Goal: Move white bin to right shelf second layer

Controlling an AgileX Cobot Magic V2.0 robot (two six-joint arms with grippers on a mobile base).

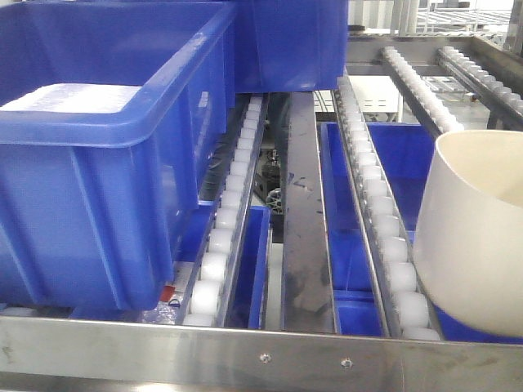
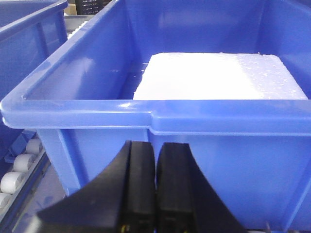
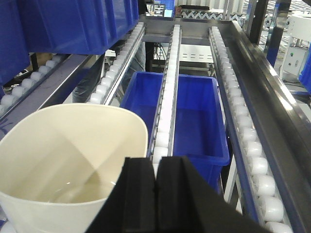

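Steel rails and lanes of white rollers fill the front view, sloping down to a flat front lip (image 1: 245, 355). A large blue crate (image 1: 106, 155) is seen resting on the left lanes, with a white slab inside it. The white bin (image 1: 474, 237) is found at the right edge of this view, standing tilted on the roller lane (image 1: 384, 237) of the shelf level, close behind the lip; its far side is cut off by the frame. More blue crates are glimpsed on the level beneath, through the gaps between the rails.

From the left wrist view, the left gripper (image 2: 155, 194) is seen with its two black fingers pressed together and nothing between them, held just in front of the blue crate's near wall; contact with the wall cannot be confirmed.

From the right wrist view, the right gripper (image 3: 156, 204) is likewise seen closed, its fingers meeting with nothing visibly clamped. It is held just beside the bin's rim (image 3: 73, 160), and whether it touches the rim cannot be told. The bin's mouth is open and its inside is bare.

The placing step is judged to be nearly done, as the bin appears already set on the rollers. A clean withdrawal of the right arm is called for next, without the bin being nudged.
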